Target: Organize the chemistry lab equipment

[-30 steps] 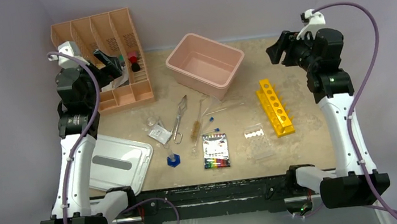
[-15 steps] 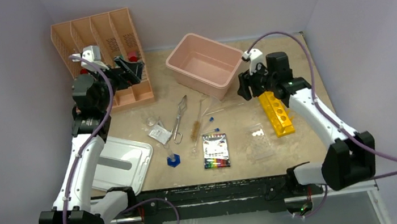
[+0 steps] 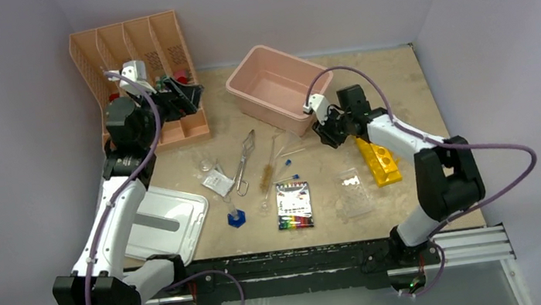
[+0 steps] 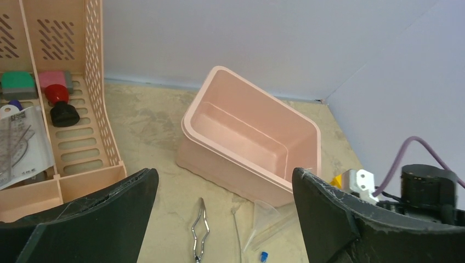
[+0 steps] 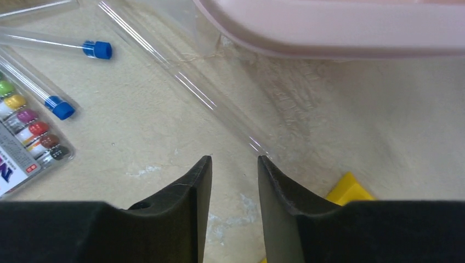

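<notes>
1. Beige, speckled surface (image 3: 391,83) is carrying the lab gear between lilac walls.
2. Left end effector (image 4: 225,175) is hovering with its fingers spread wide, gripping nothing. Metal tongs (image 4: 198,236) are lying just in front, between the fingers, and the pink bin (image 4: 241,137) is sitting straight ahead.
3. Right end effector (image 5: 234,160) is hanging low with a narrow gap between its fingers, pinching nothing. A thin glass rod (image 5: 192,89) is ending just ahead of its fingertips, with blue-capped tubes (image 5: 97,49) lying ahead-left.
</notes>
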